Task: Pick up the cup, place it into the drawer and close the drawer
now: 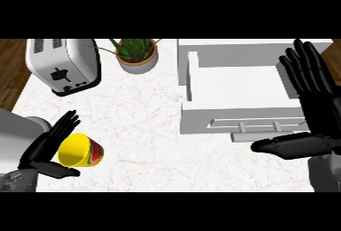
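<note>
Cup (81,150), yellow with a red-green pattern, stands upright at the counter's (146,117) lower left against the left hand (45,151), whose fingers are straight behind it with the thumb beneath, cradling rather than clasping; the white drawer (236,92) stands open, well apart at upper right. Right hand (313,108) is spread wide by the drawer's right side, thumb out near the handle (256,125). Risk, as I judge it: with no closed grasp, the cup could roll off during the lift; its base and the left palm are hidden, and the right forearm is cut off.

Cup (81,150) front left; drawer (240,99) right; toaster (64,64), plant (136,52) behind.
</note>
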Robot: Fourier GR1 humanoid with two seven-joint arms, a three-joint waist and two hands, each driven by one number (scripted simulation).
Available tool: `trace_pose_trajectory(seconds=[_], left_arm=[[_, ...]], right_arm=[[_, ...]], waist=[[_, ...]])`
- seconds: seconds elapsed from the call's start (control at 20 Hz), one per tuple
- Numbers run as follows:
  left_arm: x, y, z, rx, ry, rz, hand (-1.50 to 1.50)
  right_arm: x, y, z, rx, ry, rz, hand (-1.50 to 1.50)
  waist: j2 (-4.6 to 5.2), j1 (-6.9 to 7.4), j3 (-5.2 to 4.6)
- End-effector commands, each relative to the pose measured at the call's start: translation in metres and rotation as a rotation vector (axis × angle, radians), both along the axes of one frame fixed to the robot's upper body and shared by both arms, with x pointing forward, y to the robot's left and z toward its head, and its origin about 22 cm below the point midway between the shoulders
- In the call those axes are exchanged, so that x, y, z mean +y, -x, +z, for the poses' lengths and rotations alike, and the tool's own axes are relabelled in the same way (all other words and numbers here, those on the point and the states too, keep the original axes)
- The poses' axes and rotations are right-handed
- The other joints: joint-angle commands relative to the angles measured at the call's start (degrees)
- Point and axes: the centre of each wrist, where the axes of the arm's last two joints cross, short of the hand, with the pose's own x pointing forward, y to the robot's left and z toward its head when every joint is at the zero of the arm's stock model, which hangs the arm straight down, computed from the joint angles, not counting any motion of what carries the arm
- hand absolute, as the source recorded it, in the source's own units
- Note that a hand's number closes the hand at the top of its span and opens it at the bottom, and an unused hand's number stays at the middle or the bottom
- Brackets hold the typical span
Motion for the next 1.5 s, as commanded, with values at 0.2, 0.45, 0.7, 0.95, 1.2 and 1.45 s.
trace_pose_trajectory(seconds=[0.2, 0.45, 0.7, 0.95, 1.2, 1.45], left_arm=[[-0.024, -0.002, -0.025, -0.082, 0.138, -0.068, -1.50], [-0.038, 0.000, -0.036, -0.102, 0.137, -0.078, -1.50], [-0.038, -0.005, -0.035, -0.088, 0.144, -0.118, -1.50], [-0.049, -0.018, -0.031, -0.061, 0.208, -0.168, -1.50], [-0.060, -0.018, -0.034, -0.049, 0.338, -0.224, 1.50], [-0.064, -0.026, -0.027, -0.338, 0.152, -0.070, 1.50]], right_arm=[[0.002, -0.016, 0.011, 0.000, 0.001, 0.009, -1.50], [-0.014, -0.005, 0.008, -0.002, 0.001, 0.002, -1.50], [0.000, -0.007, 0.013, -0.005, 0.002, -0.011, -1.50], [-0.003, -0.004, 0.007, 0.010, 0.023, 0.015, -1.50], [-0.009, -0.005, 0.009, 0.009, 0.010, 0.000, -1.50], [-0.015, -0.007, 0.017, 0.010, 0.027, -0.010, -1.50]], waist=[[0.47, -0.11, -0.35], [0.43, -0.81, -0.34], [0.44, -0.72, -0.37], [0.31, -0.68, -0.30], [0.35, -0.64, -0.34], [0.27, -0.22, -0.31]])
